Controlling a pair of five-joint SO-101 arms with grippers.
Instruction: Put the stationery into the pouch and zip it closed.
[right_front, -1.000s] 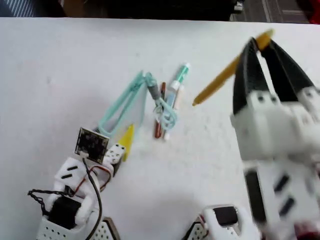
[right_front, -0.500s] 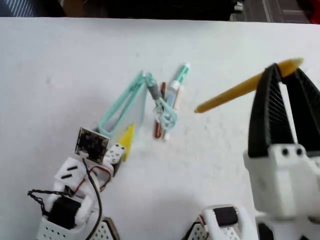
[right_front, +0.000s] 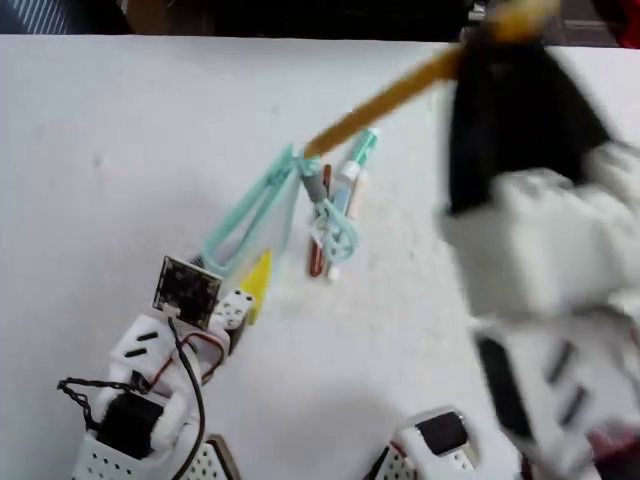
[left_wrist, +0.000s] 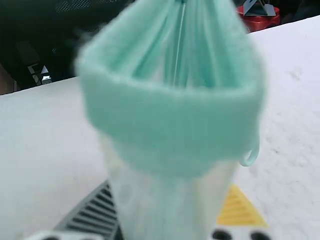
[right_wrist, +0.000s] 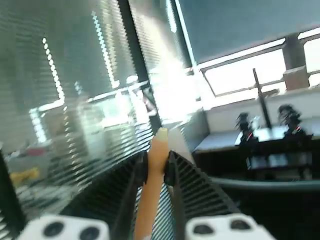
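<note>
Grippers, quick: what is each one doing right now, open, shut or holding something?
Left gripper: closed, holding the pouch.
Right gripper: closed, holding the yellow pen.

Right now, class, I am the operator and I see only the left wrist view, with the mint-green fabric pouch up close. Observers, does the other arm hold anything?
Observer: Yes. The right gripper is shut on a long yellow pencil, which the right wrist view shows clamped between its fingers.
Operator: Where does the pencil point?
Observer: In the high view it slants down towards the pouch, with its tip at the pouch's far end.
</note>
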